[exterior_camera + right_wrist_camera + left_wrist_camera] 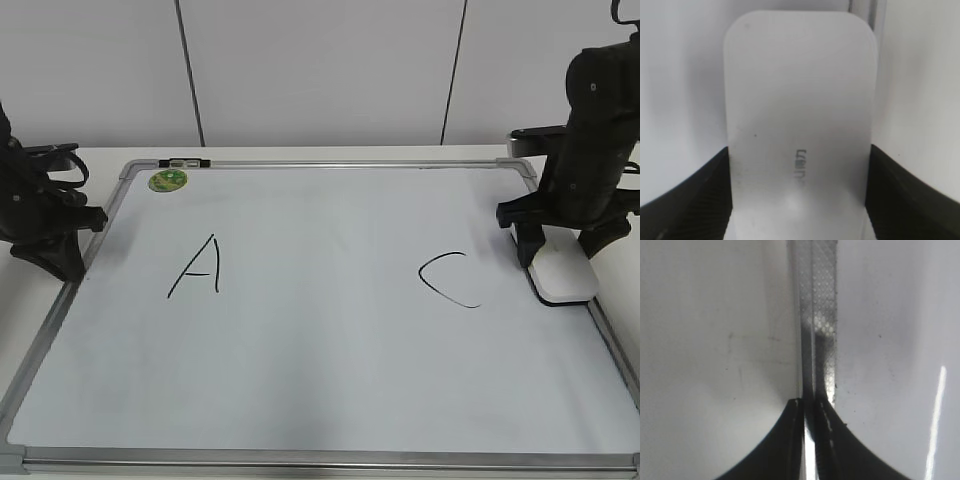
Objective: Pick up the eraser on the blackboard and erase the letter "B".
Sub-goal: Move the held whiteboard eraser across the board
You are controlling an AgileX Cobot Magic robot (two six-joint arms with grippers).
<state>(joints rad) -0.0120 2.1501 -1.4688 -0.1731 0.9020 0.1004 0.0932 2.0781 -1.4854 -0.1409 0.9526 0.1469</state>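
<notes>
Right wrist view shows the right gripper (799,200) clamping the eraser (800,110) at the blackboard's (330,330) right edge, beside "C" (450,280); the left gripper (812,412) rests closed over the left frame.

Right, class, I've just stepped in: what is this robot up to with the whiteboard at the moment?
The right gripper has its fingers on either side of the white eraser, which sits at the right edge of the blackboard. Only a black A and C show on the board; no B is visible between them. The left gripper is shut, idle over the board's left frame.
</notes>
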